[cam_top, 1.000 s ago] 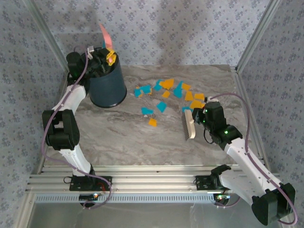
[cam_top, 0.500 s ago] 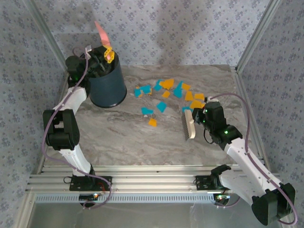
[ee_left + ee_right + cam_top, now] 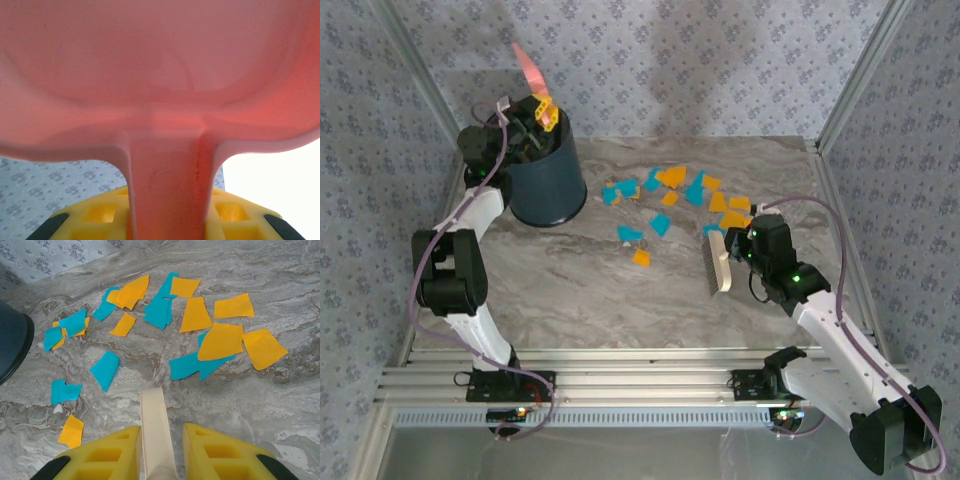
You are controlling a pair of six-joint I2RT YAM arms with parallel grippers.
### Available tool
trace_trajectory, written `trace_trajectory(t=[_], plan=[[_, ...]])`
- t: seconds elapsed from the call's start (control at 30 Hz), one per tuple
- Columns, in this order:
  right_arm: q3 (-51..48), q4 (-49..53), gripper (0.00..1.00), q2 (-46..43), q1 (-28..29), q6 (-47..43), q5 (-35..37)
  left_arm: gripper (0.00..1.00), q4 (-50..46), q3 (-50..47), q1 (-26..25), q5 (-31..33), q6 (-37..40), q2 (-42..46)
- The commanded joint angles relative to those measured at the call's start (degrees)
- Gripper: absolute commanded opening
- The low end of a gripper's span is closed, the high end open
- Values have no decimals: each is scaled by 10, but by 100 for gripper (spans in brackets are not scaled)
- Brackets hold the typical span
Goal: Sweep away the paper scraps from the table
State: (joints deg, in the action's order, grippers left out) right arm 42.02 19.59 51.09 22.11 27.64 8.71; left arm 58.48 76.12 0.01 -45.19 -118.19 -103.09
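Teal and orange paper scraps (image 3: 670, 195) lie scattered on the marble table (image 3: 580, 290), mostly at the back right of centre. My right gripper (image 3: 744, 246) is shut on the handle of a cream brush (image 3: 718, 262), which is held above the table just right of the scraps. In the right wrist view the brush handle (image 3: 156, 415) runs between the yellow fingers (image 3: 107, 452) of that gripper (image 3: 160, 440), with scraps (image 3: 195, 315) spread ahead. My left gripper (image 3: 542, 112) is shut on a pink dustpan (image 3: 528, 68), raised over the bin. The dustpan (image 3: 160, 75) looms close, its handle clamped in the gripper (image 3: 167, 220).
A dark blue bin (image 3: 546, 175) stands at the table's back left, and its rim (image 3: 12, 345) shows at the left of the right wrist view. Patterned walls and aluminium posts (image 3: 845, 80) enclose the table. Bare marble (image 3: 280, 400) lies near the front.
The left gripper has shifted the pink dustpan slightly up and to the left above the bin. The right arm, the brush and the scraps have not moved.
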Motion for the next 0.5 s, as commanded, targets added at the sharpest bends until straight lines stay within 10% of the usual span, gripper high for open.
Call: trace_trajectory(t=[0.0, 0.23, 0.47], plan=[[3, 0, 0, -8, 1, 2, -2, 0, 108, -6, 3, 29, -51, -2], [5, 1, 0, -9, 2, 3, -3, 0, 24, -20, 3, -12, 23, 27], [8, -7, 0, -8, 2, 4, -11, 0, -394, 24, 2, -69, 361, 116]])
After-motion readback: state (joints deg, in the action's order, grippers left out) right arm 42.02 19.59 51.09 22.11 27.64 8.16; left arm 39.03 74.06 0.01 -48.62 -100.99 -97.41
